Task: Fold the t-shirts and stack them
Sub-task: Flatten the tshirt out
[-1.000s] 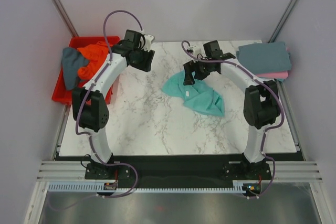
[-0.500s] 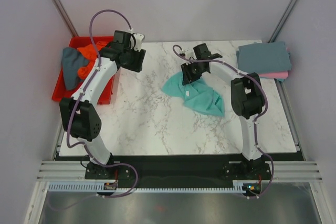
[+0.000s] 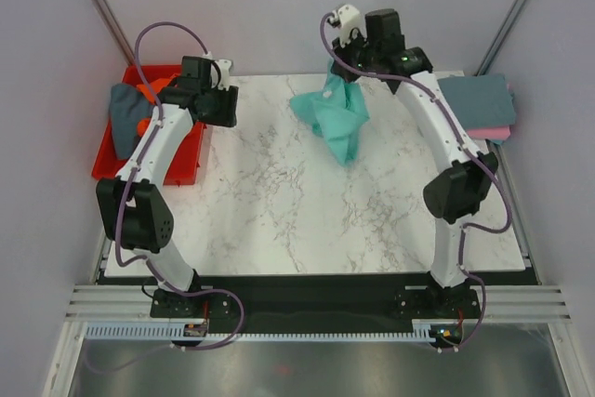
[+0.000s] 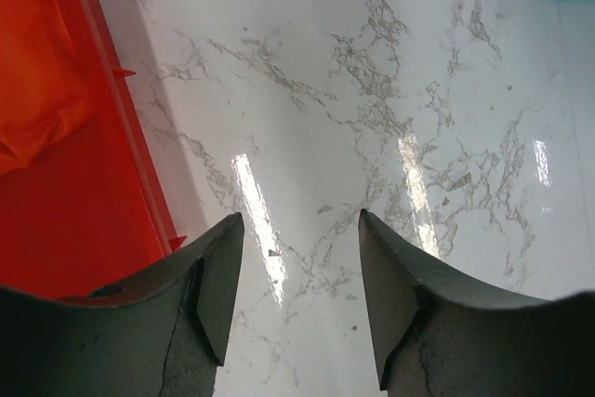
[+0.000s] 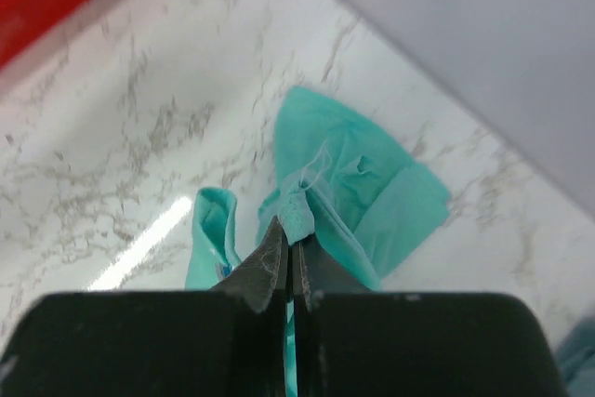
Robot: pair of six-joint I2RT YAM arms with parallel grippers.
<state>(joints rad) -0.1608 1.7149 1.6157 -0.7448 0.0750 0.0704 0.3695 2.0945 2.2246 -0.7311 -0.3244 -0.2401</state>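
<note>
A teal t-shirt (image 3: 335, 116) hangs bunched over the back middle of the marble table (image 3: 279, 220). My right gripper (image 3: 346, 70) is raised high and shut on the shirt's edge; the right wrist view shows the teal t-shirt (image 5: 372, 192) pinched in the right gripper (image 5: 290, 241), its folds dangling below. Near the table's left edge my left gripper (image 4: 297, 230) stands open above bare marble, nothing between its fingers. In the top view the left gripper (image 3: 223, 107) sits beside the red bin (image 3: 113, 166). An orange shirt (image 3: 149, 104) and a grey-blue one (image 3: 121, 118) lie in the bin. Folded shirts (image 3: 479, 104) are stacked at the back right.
The red bin's wall (image 4: 121, 127) runs down the left of the left wrist view, with orange cloth (image 4: 37, 62) inside. The stack at the right has a grey-blue shirt over a pink one (image 3: 488, 133). Grey walls close the back and sides.
My right gripper shut on the teal t-shirt and lifted it up and back off the table. The left arm drew back toward the red bin, still open.
</note>
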